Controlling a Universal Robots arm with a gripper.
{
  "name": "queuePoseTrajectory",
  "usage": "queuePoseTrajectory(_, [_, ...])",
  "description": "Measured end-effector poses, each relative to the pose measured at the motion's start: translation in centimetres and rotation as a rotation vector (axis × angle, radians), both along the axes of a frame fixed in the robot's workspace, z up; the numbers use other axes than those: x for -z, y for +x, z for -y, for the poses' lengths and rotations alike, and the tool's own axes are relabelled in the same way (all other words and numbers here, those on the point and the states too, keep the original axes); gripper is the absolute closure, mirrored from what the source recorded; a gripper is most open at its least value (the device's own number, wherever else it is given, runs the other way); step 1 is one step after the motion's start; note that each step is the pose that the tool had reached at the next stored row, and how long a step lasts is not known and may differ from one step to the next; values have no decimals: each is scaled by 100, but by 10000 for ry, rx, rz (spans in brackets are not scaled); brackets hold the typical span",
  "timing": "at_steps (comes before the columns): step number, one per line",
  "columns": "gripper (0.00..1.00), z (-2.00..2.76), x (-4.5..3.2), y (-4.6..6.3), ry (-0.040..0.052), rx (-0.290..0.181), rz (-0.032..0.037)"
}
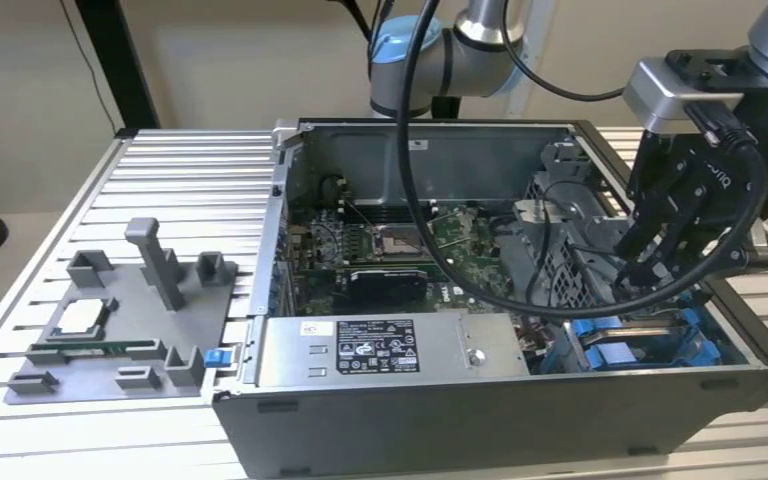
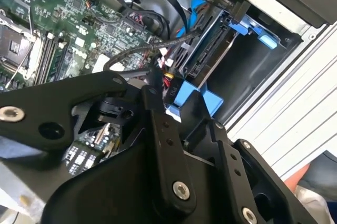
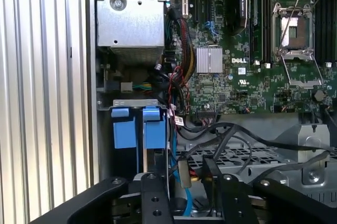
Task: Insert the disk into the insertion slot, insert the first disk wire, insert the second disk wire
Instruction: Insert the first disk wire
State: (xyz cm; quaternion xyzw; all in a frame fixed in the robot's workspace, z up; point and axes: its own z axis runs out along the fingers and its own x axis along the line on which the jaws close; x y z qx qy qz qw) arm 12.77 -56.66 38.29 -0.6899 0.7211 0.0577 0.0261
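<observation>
hand (image 2: 169, 90) — close by disk (image 2: 209, 51) | disk in insertion slot (image 2: 247, 75) | motherboard (image 2: 68, 26) alongside

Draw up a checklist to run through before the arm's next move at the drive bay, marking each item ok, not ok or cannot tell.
1. The computer case is open on top and its inside can be reached: ok.
2. The gripper hangs over the insertion slot at the exterior view's right end of the case: ok.
3. The disk lies between the blue rails in the second wrist view: ok.
4. The disk is pushed fully home: cannot tell.
5. The black cables are clear of the gripper: not ok. In the first wrist view they cross close ahead of it.
6. Any of those cables is plugged into the disk: cannot tell.
</observation>
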Motion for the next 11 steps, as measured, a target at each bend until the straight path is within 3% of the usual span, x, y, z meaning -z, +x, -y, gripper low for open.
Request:
queuePoseTrajectory(3, [0, -1, -1, 0, 205, 7, 1])
queuePoseTrajectory(4, [0, -1, -1, 0, 234, 8, 1])
queuePoseTrajectory(11, [0, -1, 0, 4, 236, 8, -6])
